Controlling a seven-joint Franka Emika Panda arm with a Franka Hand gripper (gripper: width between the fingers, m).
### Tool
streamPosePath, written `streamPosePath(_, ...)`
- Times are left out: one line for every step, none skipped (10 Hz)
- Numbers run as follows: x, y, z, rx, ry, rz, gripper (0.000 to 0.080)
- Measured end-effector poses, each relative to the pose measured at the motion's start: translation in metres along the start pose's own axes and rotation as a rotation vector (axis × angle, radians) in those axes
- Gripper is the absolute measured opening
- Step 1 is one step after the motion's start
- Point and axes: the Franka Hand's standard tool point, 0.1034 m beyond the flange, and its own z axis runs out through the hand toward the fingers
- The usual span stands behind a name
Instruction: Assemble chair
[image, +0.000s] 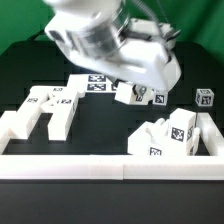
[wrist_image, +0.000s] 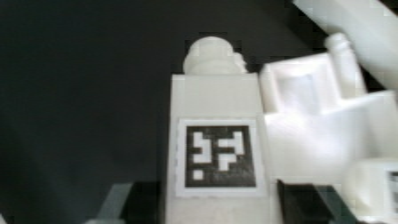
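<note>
- White matte plastic makes up the chair (image: 165, 135), which lies in loose pieces on the black tabletop (image: 110, 120); most pieces show square black-and-white tags.
- In the wrist view, one chunky bar (wrist_image: 217, 110) fills the middle of the picture. It has a tag on its facing side and a rounded peg on its far end.
- The fingers (wrist_image: 139, 208) are clamped on this bar, one dark pad on each side of its near end.
- A second white piece (wrist_image: 320, 100) sits just beside the bar on its tagged side's right; whether the two touch cannot be told.
- In the exterior view, small tagged pieces (image: 133, 94) show just beneath the wrist, near the middle of the tabletop. Whether the bar rests on the surface or is lifted cannot be told.
- The flat panel (image: 88, 82) lies just towards the exterior view's left of them, tags facing up.
- An H-shaped piece (image: 50, 108) lies farther to the exterior view's left, near the wall.
- A cluster of blocks occupies the near corner at the exterior view's right, against the wall.
- A single small block (image: 205, 97) stands apart at the far right of that view.
- The low white border wall (image: 100, 165) runs along the near edge.
- The glossy robot arm (image: 100, 35) fills the top of the exterior view.
</note>
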Motion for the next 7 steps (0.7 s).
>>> streamPosePath(-0.003,-0.01,-0.006,-0.007,0.073,-0.01,0.0294)
streamPosePath(-0.001,-0.015,-0.005,0.01,0.125,-0.017,0.0294)
streamPosePath(0.003,-0.022,-0.007,0.035,0.209,-0.026,0.0294)
streamPosePath(0.001,-0.027,-0.007,0.051,0.278,-0.038,0.0294)
streamPosePath(0.0,-0.03,-0.005,0.05,0.321,-0.055,0.0294)
streamPosePath(0.004,-0.034,-0.01,-0.005,0.424,-0.137,0.0294)
streamPosePath(0.001,-0.04,-0.011,-0.024,0.459,-0.187,0.0294)
